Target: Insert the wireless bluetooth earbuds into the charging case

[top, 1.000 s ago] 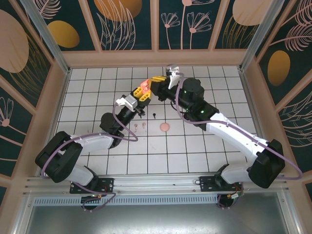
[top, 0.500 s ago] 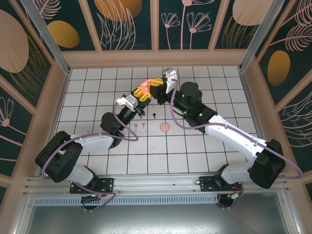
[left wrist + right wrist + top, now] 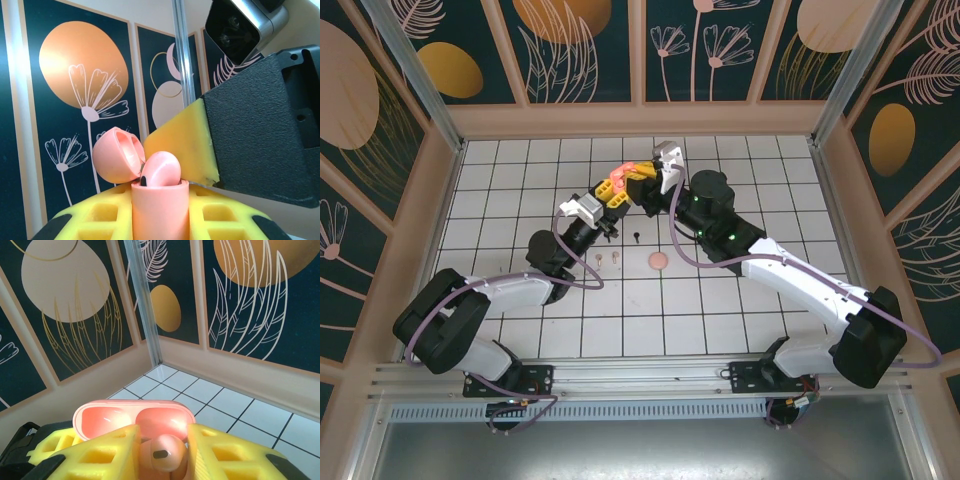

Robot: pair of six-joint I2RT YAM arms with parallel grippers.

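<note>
My left gripper (image 3: 614,192) is shut on a coral pink charging case (image 3: 160,212), held upright above the table with its lid (image 3: 116,156) hinged open. A coral pink earbud (image 3: 161,171) sits head-up in the case's mouth. My right gripper (image 3: 640,178) reaches in from the right, and its yellow fingers (image 3: 107,450) lie close against both sides of that earbud (image 3: 162,452). Behind it stands the open lid (image 3: 132,419). On the tiles below lie a black earbud (image 3: 636,237) and two pale earbuds (image 3: 599,258) (image 3: 616,257).
A small round pink piece (image 3: 659,261) lies on the white tiled floor (image 3: 720,300) near the loose earbuds. Patterned wall panels (image 3: 590,40) and a metal corner post (image 3: 142,300) fence the workspace. Both arms meet over the far middle of the table.
My right gripper has stayed at the case in my left gripper and begun to open around the coral earbud in the case's mouth. The left arm has stayed still.
</note>
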